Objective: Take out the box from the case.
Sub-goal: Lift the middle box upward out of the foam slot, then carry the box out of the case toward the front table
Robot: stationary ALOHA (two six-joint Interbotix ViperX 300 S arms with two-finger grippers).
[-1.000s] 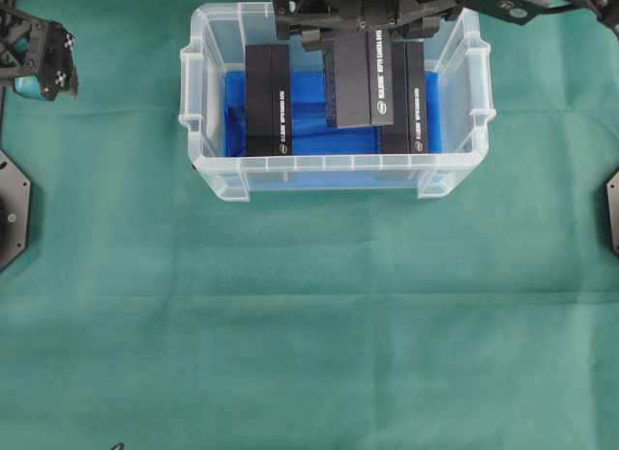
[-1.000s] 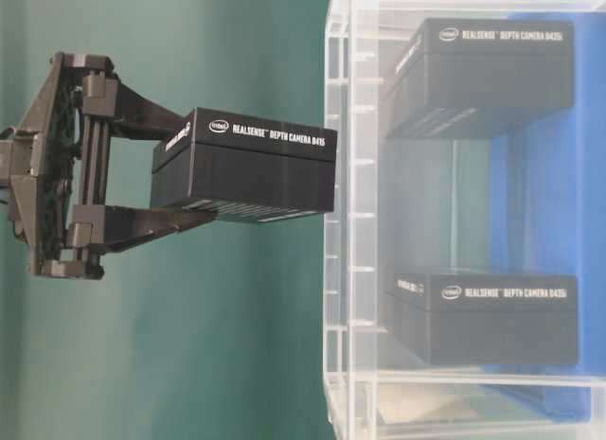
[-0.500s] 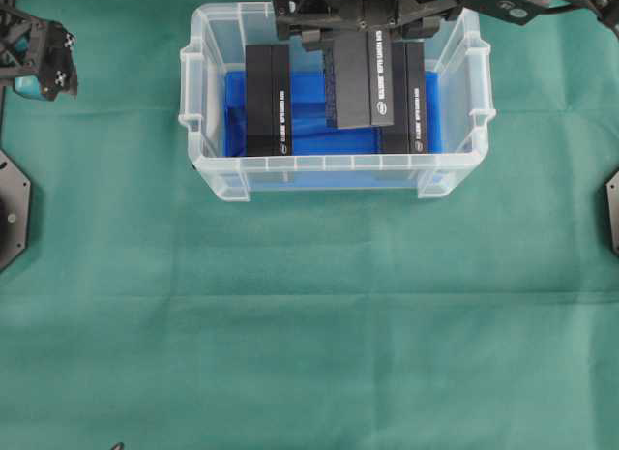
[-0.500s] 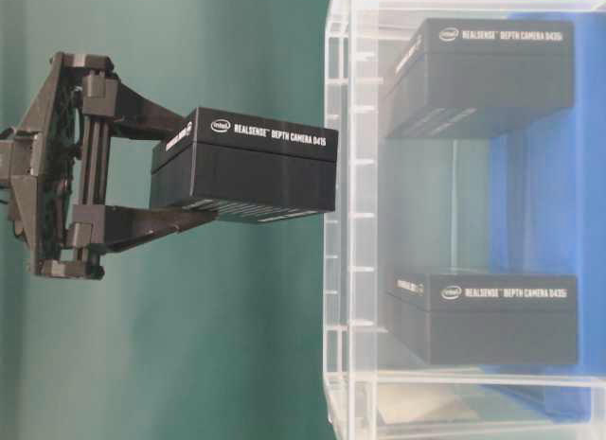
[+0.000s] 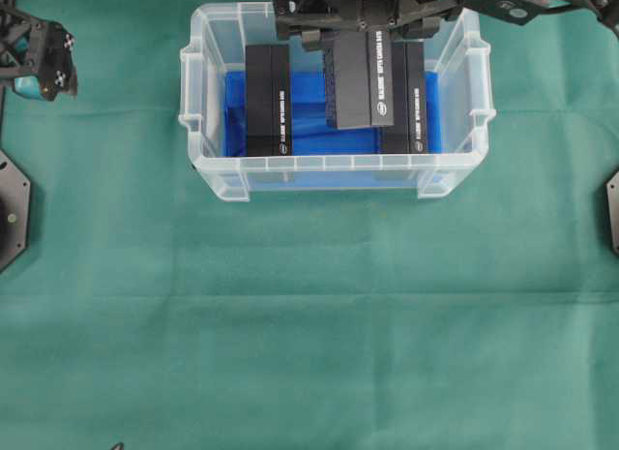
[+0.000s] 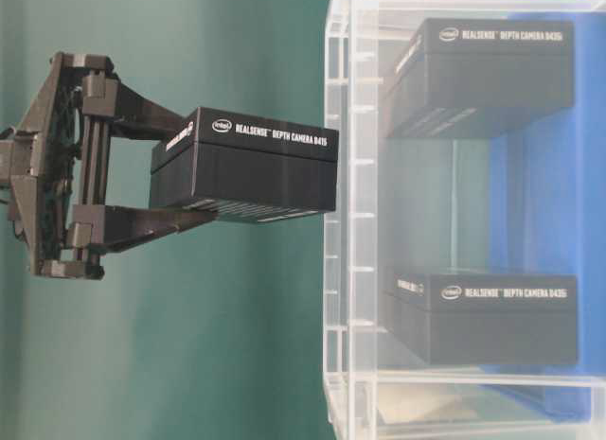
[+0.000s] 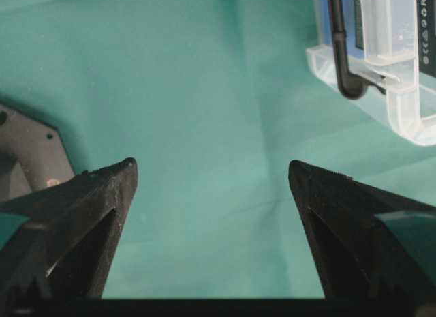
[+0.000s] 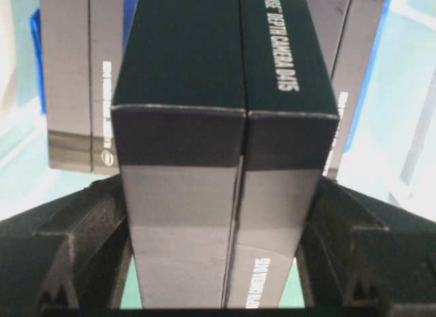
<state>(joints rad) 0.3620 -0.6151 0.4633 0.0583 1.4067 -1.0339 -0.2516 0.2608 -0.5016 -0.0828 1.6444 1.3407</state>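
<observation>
I'm clamping the black box (image 6: 244, 166) between my right fingers (image 6: 142, 172), holding it above the case (image 5: 334, 165) rim, so I should carry it level past the wall before lowering to the table (image 5: 309, 324); left fingers (image 7: 211, 194) gaping wide, empty.

A green cloth (image 5: 309, 324) covers the whole desk, creased in faint lines running across and down it, with soft wrinkles. The light is even and throws only weak shadows. At the left (image 5: 12, 210) and right (image 5: 611, 210) edges sit dark angular mounting plates. No wall, floor or window shows.
</observation>
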